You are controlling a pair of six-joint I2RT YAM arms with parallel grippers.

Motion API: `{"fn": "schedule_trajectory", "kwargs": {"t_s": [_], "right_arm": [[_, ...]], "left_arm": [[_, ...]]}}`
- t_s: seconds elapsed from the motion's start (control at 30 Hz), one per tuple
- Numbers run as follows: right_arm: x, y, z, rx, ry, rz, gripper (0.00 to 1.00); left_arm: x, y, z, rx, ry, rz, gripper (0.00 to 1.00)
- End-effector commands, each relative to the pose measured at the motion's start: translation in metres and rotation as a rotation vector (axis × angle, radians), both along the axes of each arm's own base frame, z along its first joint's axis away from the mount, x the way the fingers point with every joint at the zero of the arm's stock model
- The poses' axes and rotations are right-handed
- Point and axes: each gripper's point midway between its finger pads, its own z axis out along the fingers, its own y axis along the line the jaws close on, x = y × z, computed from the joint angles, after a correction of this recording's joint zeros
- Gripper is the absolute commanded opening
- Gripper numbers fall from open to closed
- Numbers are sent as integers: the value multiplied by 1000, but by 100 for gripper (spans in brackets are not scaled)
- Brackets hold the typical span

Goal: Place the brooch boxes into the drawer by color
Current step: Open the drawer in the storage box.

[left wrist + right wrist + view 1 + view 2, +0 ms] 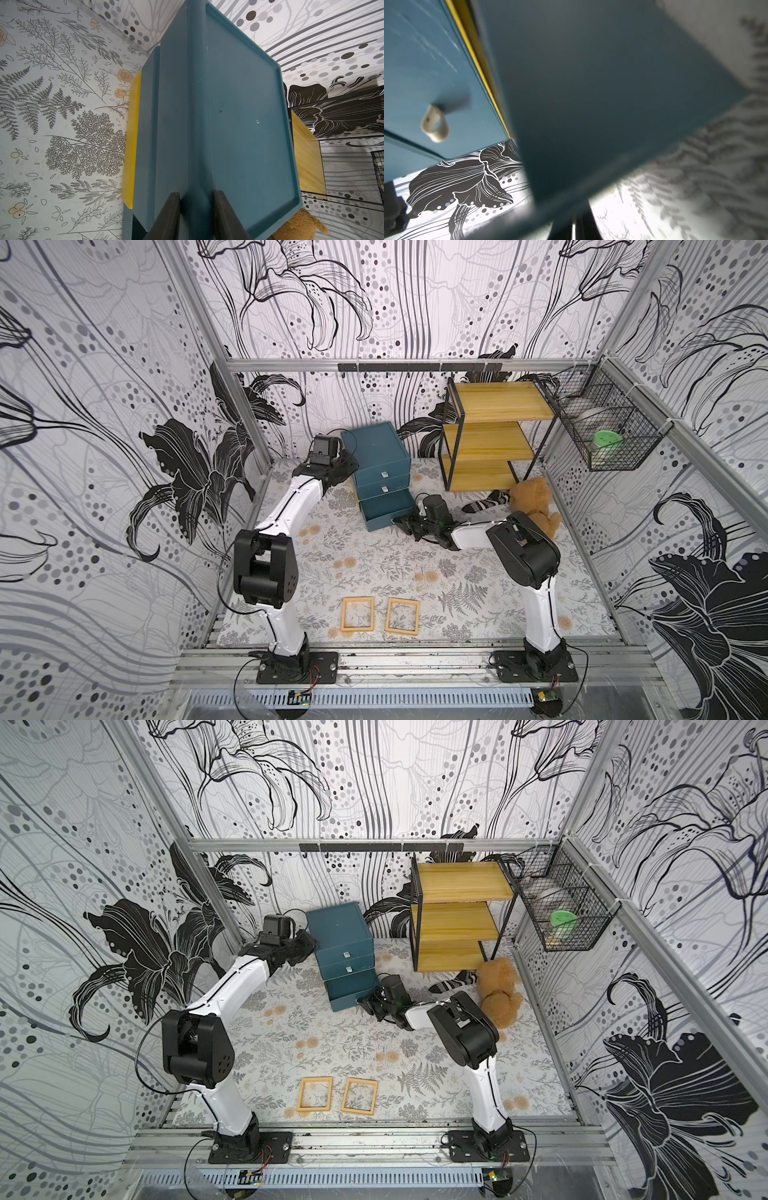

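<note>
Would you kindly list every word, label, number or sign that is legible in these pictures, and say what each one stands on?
No text can be read.
Teal chest, drawer pulls, yellow-tan brooch boxes: no lettering shows.
Green-lidded jar in the wire basket: any label is too small to tell.
Circuit boards on the front rail: any print is too small to read.

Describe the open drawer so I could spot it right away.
Find the small teal-blue chest beside the yellow wooden shelf rack at the back of the table. The bottom drawer of its three is the one: only it is pulled out, while the two above sit shut, showing cream loop-shaped pulls.
</note>
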Motion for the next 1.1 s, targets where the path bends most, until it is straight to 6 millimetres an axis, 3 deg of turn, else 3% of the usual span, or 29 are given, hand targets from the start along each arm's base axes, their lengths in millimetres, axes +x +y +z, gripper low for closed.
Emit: {"fn": "schedule_trajectory", "kwargs": {"t_s": [0.0, 0.33, 0.63, 0.73, 0.8, 1.07], "right_arm": [[-11, 3, 17, 25, -13, 14, 0], [-33, -5, 14, 3, 9, 23, 0], [-40, -7, 8, -6, 29, 33, 1], [-39, -8, 11, -23, 20, 29, 24], [-40, -11, 14, -42, 12, 28, 33], [-49, -25, 35, -168, -52, 72, 48]], "left_arm": [[-9, 3, -51, 31, 153, -7, 30], [-8, 4, -49, 37, 153, -8, 30], [-7, 2, -49, 35, 151, -15, 30], [-8, 3, -45, 40, 147, -12, 34], [-8, 6, -40, 44, 137, -4, 38], [-20, 14, -8, 106, 83, 56, 55]]}}
